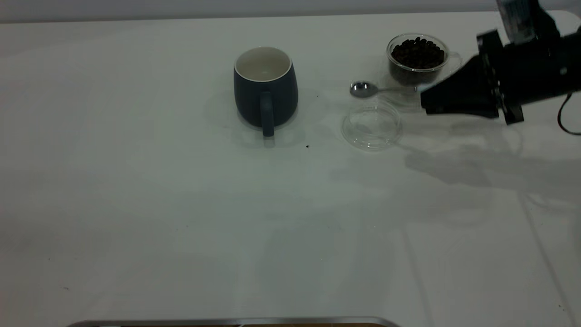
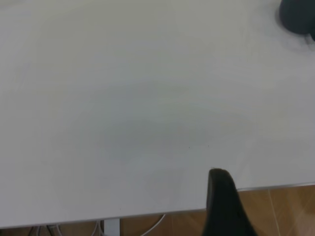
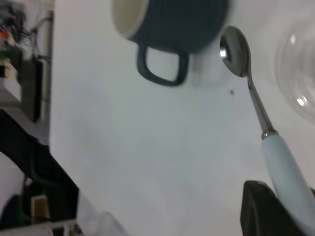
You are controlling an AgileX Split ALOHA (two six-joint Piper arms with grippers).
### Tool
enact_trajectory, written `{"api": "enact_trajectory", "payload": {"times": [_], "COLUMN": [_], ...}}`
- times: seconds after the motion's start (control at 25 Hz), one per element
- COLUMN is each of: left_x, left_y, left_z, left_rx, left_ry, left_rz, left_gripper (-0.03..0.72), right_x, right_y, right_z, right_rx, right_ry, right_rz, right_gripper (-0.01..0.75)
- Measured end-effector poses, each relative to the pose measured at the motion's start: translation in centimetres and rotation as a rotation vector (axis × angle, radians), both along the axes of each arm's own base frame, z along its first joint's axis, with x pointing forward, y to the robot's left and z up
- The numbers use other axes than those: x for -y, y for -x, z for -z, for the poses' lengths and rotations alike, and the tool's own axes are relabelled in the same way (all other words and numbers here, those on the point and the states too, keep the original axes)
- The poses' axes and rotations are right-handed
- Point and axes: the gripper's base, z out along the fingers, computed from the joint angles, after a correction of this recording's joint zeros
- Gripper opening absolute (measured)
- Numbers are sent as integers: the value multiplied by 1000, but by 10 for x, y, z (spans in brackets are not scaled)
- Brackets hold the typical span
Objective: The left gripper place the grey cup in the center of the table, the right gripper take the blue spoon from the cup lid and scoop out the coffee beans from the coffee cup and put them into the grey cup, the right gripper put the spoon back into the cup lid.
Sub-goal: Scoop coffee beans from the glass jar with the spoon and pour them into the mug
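A: Item one, the dark grey ceramic mug with a cream inside (image 1: 266, 88)?
B: Upright near the middle of the white tabletop (image 1: 181, 218), handle toward the camera, nothing visible inside it. A couple of dark specks lie on the cloth close by.

A: Item two, the steel-bowled spoon with a pale blue handle (image 1: 368, 89)?
B: Off its lid, held level above the tabletop between the mug and the bean cup, bowl pointing toward the mug. Bowl appears bare in the right wrist view (image 3: 235, 51).

A: Who holds it?
B: The right hand (image 1: 424, 97), clenched on the spoon's handle end; the wrist view shows the pale handle (image 3: 288, 169) running into its black finger (image 3: 263, 209).

A: Item three, the clear round plastic lid (image 1: 372, 126)?
B: Flat on the tabletop, just below the spoon in the exterior view, nothing lying in it.

A: Item four, the clear glass cup of dark coffee beans (image 1: 417, 56)?
B: At the far right, behind the spoon handle, filled nearly to the rim. The right arm's black body partly overlaps its near side.

A: Left hand?
B: Off to the side over bare tabletop near the edge; only one black finger (image 2: 224, 206) shows, but the hand is open. The mug sits well apart from it.
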Motion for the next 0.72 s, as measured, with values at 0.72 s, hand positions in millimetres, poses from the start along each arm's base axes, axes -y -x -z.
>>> {"api": "enact_trajectory", "payload": {"times": [0.72], "left_x": [0], "left_y": [0], "left_z": [0], "left_rx": [0], "left_ry": [0], "left_rz": [0], "left_gripper": [513], "right_x": [73], "right_y": [-45], "right_z": [-16], "right_rx": [-91], "right_ry": [-35], "right_rz": [350], "right_gripper": [84]}}
